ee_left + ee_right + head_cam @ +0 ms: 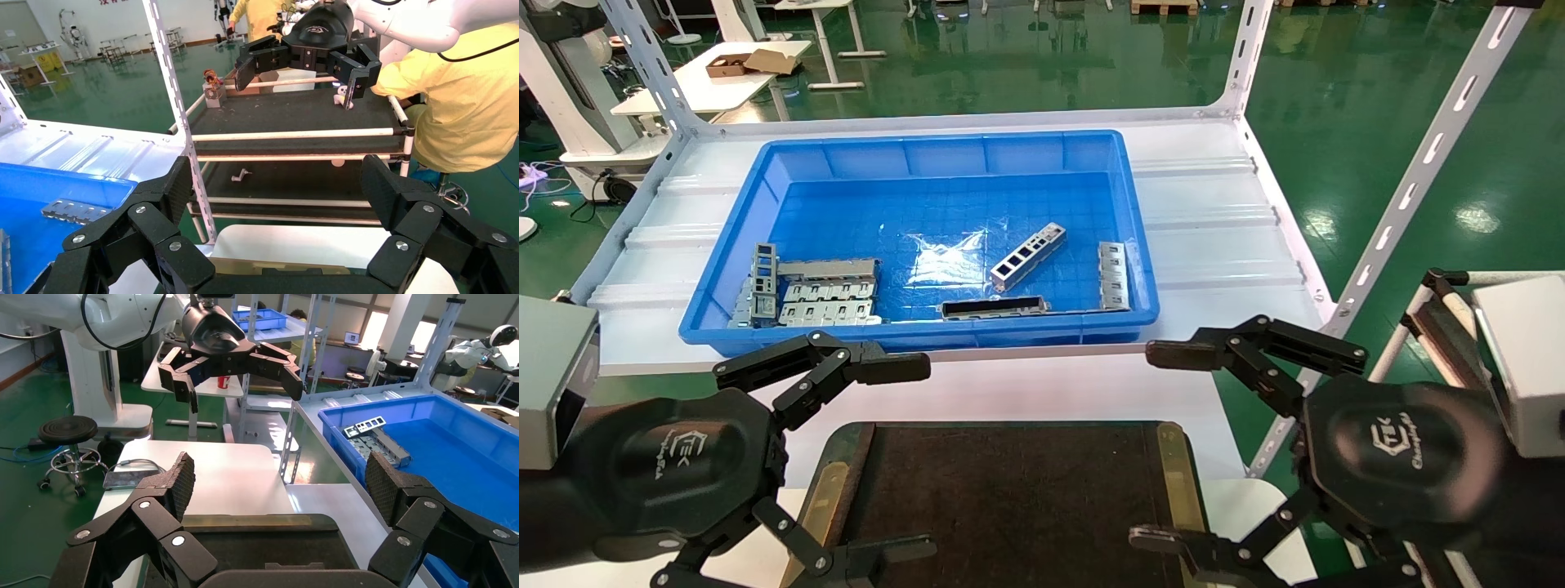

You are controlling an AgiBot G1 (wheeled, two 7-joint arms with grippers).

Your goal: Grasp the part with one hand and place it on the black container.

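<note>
My left gripper [910, 457] hangs at the 10 o'clock corner of the black container [1009, 490], its fingers [891, 367] spread wide with nothing between them. My right gripper [1164, 445] mirrors it at the 2 o'clock corner, fingers [1173, 354] just as wide apart and holding nothing. Both sit high over the near tabletop [1042, 392], one on either side of the container's brass-yellow side strips.

The part [1027, 256] lies in the blue bin [731, 269] at 12 o'clock from the container, resting on the bin floor a little right of centre, tilted so its far end points toward 2 o'clock. Just at its 6 o'clock lies a dark-faced long bar [995, 307], close to the bin's near wall. A grey tabbed plate [1113, 275] lies at the part's 3 o'clock by the bin's right wall, and a stack of grey plates [813, 294] fills the bin's 8 o'clock corner, well apart from the part.
</note>
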